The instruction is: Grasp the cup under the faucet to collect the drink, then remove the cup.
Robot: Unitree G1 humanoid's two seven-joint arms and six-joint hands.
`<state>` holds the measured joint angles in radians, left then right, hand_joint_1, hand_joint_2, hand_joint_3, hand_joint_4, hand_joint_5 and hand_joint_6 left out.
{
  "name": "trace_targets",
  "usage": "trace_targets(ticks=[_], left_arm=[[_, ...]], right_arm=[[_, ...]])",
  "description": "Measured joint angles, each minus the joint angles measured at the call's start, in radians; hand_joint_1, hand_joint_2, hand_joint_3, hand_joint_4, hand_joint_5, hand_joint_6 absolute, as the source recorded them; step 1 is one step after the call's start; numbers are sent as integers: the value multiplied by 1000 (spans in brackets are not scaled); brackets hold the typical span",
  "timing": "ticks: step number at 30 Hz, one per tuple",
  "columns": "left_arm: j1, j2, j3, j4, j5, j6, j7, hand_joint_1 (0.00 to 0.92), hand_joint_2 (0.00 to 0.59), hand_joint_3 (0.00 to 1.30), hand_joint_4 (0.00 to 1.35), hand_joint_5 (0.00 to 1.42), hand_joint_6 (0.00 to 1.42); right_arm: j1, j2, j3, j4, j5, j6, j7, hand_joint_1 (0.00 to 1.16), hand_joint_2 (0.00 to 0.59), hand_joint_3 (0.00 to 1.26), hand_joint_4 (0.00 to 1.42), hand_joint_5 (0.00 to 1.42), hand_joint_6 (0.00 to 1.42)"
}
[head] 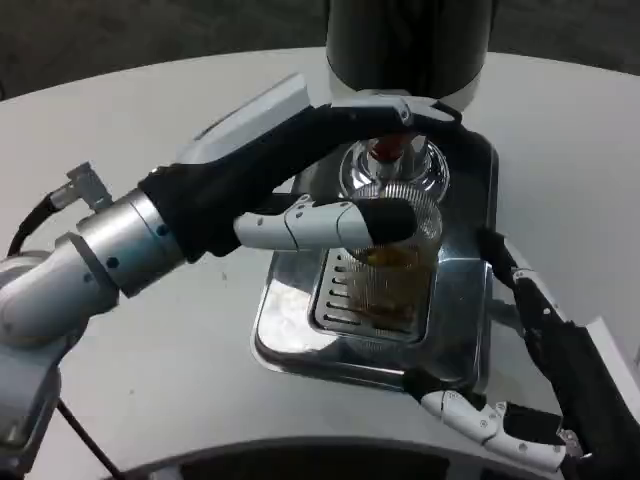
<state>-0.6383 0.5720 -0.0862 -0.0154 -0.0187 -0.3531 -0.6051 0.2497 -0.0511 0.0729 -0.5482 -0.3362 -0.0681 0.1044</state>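
Note:
A clear ribbed cup [403, 262] holding amber drink stands on the grate of the steel drip tray [291, 322], right under the chrome faucet [392, 165] with its red part. My left hand [300, 165] reaches in from the left. Its thumb hovers above the cup, and its other fingers [395, 106] stretch over the top of the faucet, so the cup stands below the hand, not in its grip. My right hand [530, 390] hangs at the tray's right front corner with its fingers apart, holding nothing and clear of the cup.
The dark dispenser body [410, 45] rises behind the faucet. White tabletop [150, 110] surrounds the tray to the left and behind. The table's front edge runs just below the tray.

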Motion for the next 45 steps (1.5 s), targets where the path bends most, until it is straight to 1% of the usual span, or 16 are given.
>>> trace_targets(ticks=[4,11,15,18,23,29,35,37,45], left_arm=[[1,0,0,0,2,-3,2,0,91,352,184,220,46],[2,1,0,-4,18,-6,15,0,93,352,184,220,51],[3,3,2,-5,20,-8,16,0,93,352,184,220,53],[4,6,6,-4,20,-10,17,0,93,352,186,220,54],[5,6,7,-4,21,-14,18,0,93,352,187,220,54],[3,6,2,-1,22,-15,19,0,94,355,188,220,55],[-2,6,-5,7,22,-17,21,0,94,362,188,220,55],[-3,6,-6,9,22,-17,24,0,94,363,188,223,55],[-4,6,-7,15,22,-22,32,0,94,365,195,229,55]], right_arm=[[-44,1,5,77,12,-35,-40,862,190,64,43,32,149],[-142,-6,16,232,5,-91,-106,864,186,61,42,37,155],[-179,-17,21,282,-6,-104,-126,866,183,57,42,38,157],[-211,-17,24,315,-10,-117,-149,868,181,55,42,39,149],[-252,-6,27,362,-10,-129,-182,870,172,54,33,26,117],[-307,9,37,459,-14,-159,-237,864,170,54,32,26,114],[-354,29,59,541,-22,-176,-286,860,169,53,27,26,114],[-373,39,63,566,-23,-182,-304,855,167,40,3,21,107],[-428,41,67,624,-28,-196,-332,846,165,12,0,1,91]])
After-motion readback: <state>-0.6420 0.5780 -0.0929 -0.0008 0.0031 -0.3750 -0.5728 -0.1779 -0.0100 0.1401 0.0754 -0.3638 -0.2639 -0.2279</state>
